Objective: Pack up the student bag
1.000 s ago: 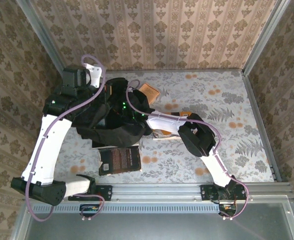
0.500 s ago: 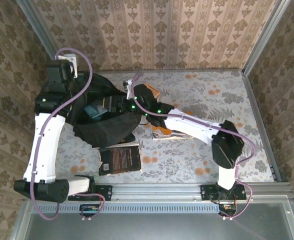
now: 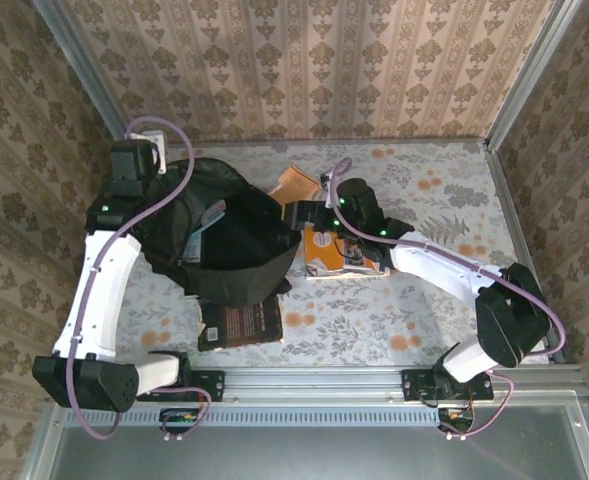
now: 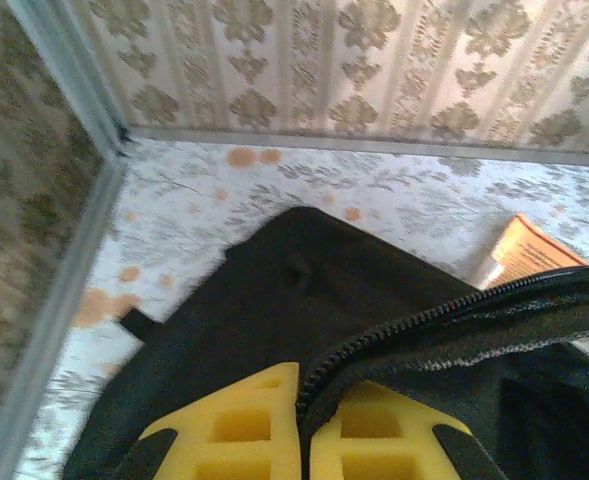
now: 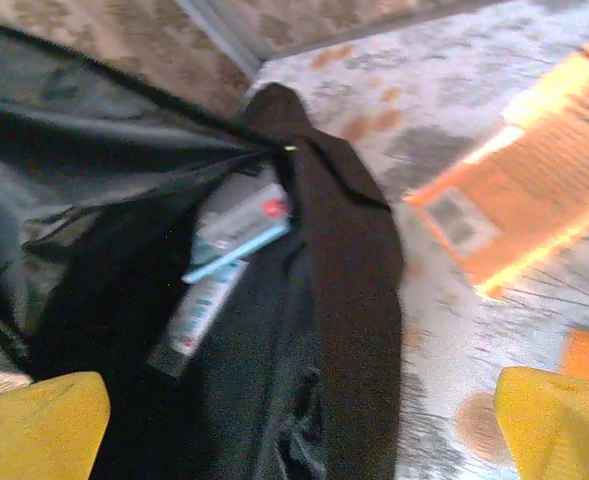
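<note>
The student bag (image 3: 229, 250), a large black fabric backpack, lies at the left of the table with its mouth pulled open. My left gripper (image 4: 309, 425) is shut on the bag's zipper edge (image 4: 424, 315), which it holds up at the bag's far left side. A teal-edged book (image 5: 236, 228) and a narrow white one (image 5: 196, 318) show inside the bag (image 5: 344, 300). My right gripper (image 3: 314, 212) hovers just right of the bag's opening, open wide, with nothing between its yellow fingers (image 5: 34, 425).
An orange book (image 3: 296, 185) lies behind the bag, next to the right gripper. Another orange book (image 3: 339, 252) lies under the right forearm. A dark-covered book (image 3: 239, 322) lies in front of the bag. Patterned walls close in on three sides.
My right gripper has drawn back out of the bag towards the right. The left arm has shifted slightly, still holding the bag's edge, and the opening now stands wider.
</note>
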